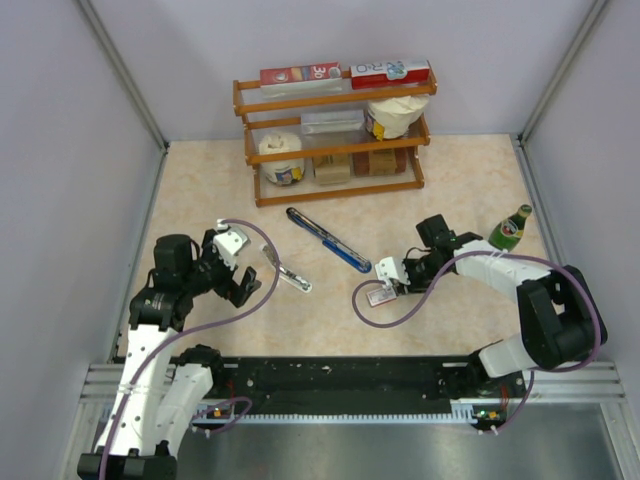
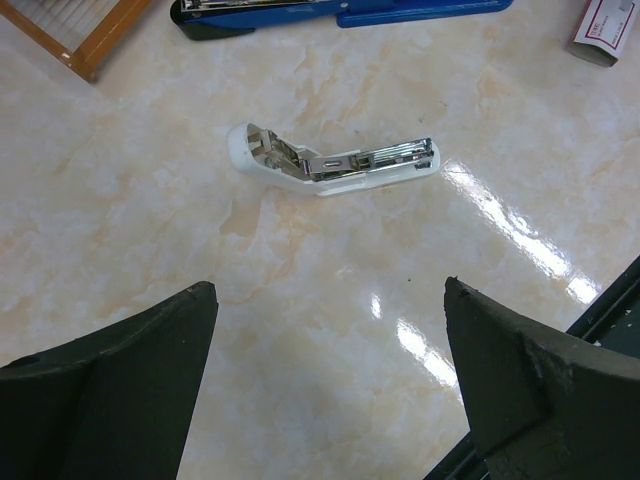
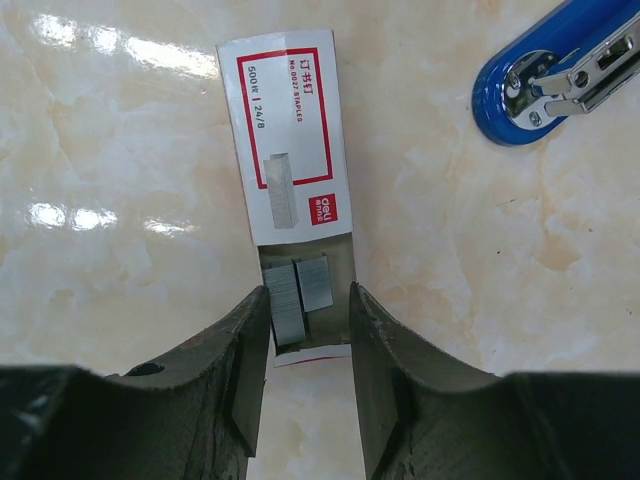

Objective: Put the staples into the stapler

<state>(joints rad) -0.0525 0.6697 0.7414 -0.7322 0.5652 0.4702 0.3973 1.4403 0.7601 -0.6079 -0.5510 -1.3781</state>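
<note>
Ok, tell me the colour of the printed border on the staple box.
Red, on a white staple box; the right wrist view shows it best.

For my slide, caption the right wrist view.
Right gripper part open over the end of the open staple box, grey staple strips exposed; blue stapler nearby.

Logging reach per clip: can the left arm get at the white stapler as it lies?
Probably yes. The left fingers stand wide open just short of the white stapler, with only bare table between them; the blue stapler lies beyond it.
</note>
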